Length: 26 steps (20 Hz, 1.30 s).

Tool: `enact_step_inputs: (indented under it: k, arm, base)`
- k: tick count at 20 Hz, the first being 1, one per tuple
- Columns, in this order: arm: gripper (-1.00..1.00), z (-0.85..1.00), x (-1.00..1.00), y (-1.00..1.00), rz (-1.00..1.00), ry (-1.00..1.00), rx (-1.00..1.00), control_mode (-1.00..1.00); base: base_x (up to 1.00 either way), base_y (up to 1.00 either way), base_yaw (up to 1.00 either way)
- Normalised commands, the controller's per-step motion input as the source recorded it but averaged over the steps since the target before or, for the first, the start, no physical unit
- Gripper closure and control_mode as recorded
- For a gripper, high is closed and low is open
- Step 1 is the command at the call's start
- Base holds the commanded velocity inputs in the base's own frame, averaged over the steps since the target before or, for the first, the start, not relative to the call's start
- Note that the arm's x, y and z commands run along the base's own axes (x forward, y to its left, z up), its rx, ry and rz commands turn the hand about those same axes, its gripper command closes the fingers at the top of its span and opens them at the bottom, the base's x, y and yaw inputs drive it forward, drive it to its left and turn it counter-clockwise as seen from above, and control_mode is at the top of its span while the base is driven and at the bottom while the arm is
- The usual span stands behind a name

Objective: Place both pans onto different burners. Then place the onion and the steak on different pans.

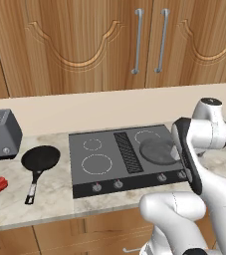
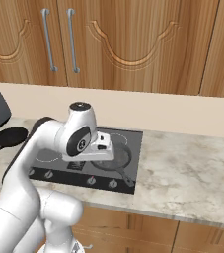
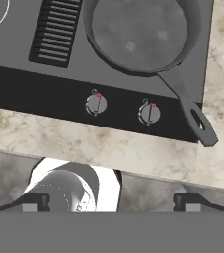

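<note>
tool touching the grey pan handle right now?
Apart. Hand view: the open tool sits at the bottom, a stretch of counter between its fingertips and the grey pan handle end.

The arm covers the right edge of the grey pan [image 1: 157, 150] in the left base view and much of it in the right base view. The toaster [image 1: 0, 133] is cut by the left edge. The hand view crops the pan's top rim.

The glossy white rounded arm [image 1: 204, 144] is showing dark grey joint bands, a dark round cap on top, and smooth bulging plastic shells.
</note>
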Motion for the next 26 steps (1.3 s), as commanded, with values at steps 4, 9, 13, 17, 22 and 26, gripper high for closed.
enact_step_inputs:
  k: [4,9,13,17,22,26]
  arm:
    - [-1.0,0.21,-0.18,0.15,0.0,0.0,0.0,-1.0]
    - [-1.0,0.18,-0.12,0.29,-0.09,0.0,0.0,-1.0]
    - [-1.0,0.11,-0.16,0.29,-0.13,0.0,0.0,-1.0]
    - [-1.0,0.03,-0.12,0.19,-0.1,0.01,0.0,-1.0]
    - [-1.0,0.03,-0.01,0.1,-0.05,0.01,0.0,-1.0]
    - [-1.0,0.0,0.0,0.0,0.0,0.0,0.0,-1.0]
  base:
    - [0.0,0.0,0.0]
    - [0.0,0.0,0.0]
    - [0.0,0.0,0.0]
    - [0.0,0.0,0.0]
    - [0.0,0.0,0.0]
    - [0.0,0.0,0.0]
